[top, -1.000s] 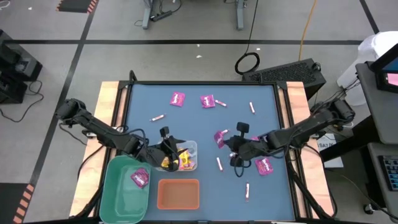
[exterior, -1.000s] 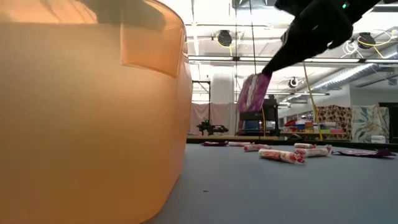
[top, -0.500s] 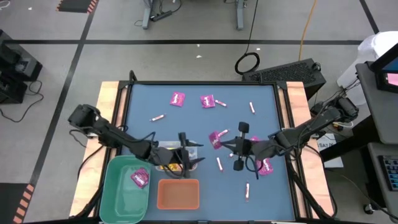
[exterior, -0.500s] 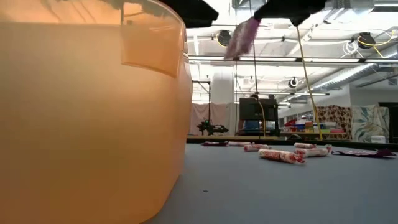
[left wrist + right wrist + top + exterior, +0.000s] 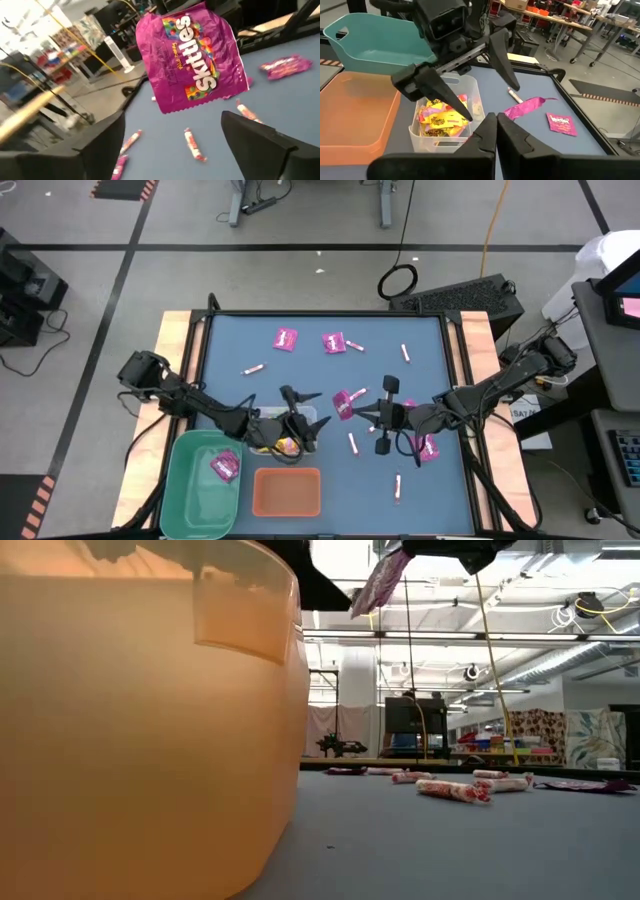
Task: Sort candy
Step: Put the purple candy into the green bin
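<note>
Near the middle of the blue surface, the right gripper was clamped on a magenta packet held up in the air, facing the left gripper, whose fingers stood wide apart above the clear bin of yellow packets behind the orange bin. The step in hand looked like a handover of the packet between arms. Next, the left gripper would need to close on the packet before the right let go, then carry it to the green bin, where another magenta packet lay.
</note>
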Robot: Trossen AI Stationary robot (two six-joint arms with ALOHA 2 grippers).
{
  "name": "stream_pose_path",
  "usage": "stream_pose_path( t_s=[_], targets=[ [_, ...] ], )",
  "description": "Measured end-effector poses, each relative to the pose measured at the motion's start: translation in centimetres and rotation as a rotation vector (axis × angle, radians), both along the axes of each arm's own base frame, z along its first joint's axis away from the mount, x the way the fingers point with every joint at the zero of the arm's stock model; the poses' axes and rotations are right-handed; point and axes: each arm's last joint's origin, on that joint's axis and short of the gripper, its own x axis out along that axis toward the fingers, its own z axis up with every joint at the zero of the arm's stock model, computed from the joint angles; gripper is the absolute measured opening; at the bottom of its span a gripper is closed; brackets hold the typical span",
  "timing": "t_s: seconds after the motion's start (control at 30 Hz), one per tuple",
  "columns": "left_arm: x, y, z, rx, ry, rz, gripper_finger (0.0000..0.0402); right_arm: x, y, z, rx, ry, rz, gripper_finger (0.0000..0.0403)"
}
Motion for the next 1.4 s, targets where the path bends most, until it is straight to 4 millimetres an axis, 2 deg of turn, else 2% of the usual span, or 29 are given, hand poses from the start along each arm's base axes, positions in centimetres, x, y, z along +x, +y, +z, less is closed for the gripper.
stream_pose_path(
  t_s=[0.17, 0.27, 0.4, 0.67, 0.87, 1.2, 1.4],
  targets=[
    [-0.6, -0.1, 2.4, -0.146, -0.106, -0.128, 0.0287, -0.2, 0.4, 0.0, -0.016, 0.003, 0.023, 0.0000],
    [-0.9, 0.3, 3.2, -0.239, -0.149, -0.140, 0.0270, -0.3, 0.7, 0.0, -0.018, 0.001, 0.034, 0.0000],
    [-0.7, 1.3, 3.2, -0.293, -0.167, -0.079, 0.0257, -0.4, 1.0, 0.1, -0.020, -0.001, 0.045, 0.0000],
    [-0.7, 1.5, 3.0, -0.315, -0.152, -0.078, 0.0251, -0.5, 1.1, 0.0, -0.038, 0.004, 0.053, 0.0000],
    [-0.4, 1.5, 2.5, -0.415, -0.095, -0.235, 0.0251, -0.4, 1.2, 0.0, -0.050, 0.008, 0.083, 0.0000],
    [0.4, 4.5, 1.9, -0.497, -0.013, -0.332, 0.0251, -0.6, 1.7, 0.1, -0.073, 0.009, 0.137, 0.0000],
    [0.5, 4.5, 2.0, -0.546, 0.018, -0.490, 0.0250, -0.6, 1.7, 0.1, -0.082, 0.007, 0.142, 0.0000]
  ],
)
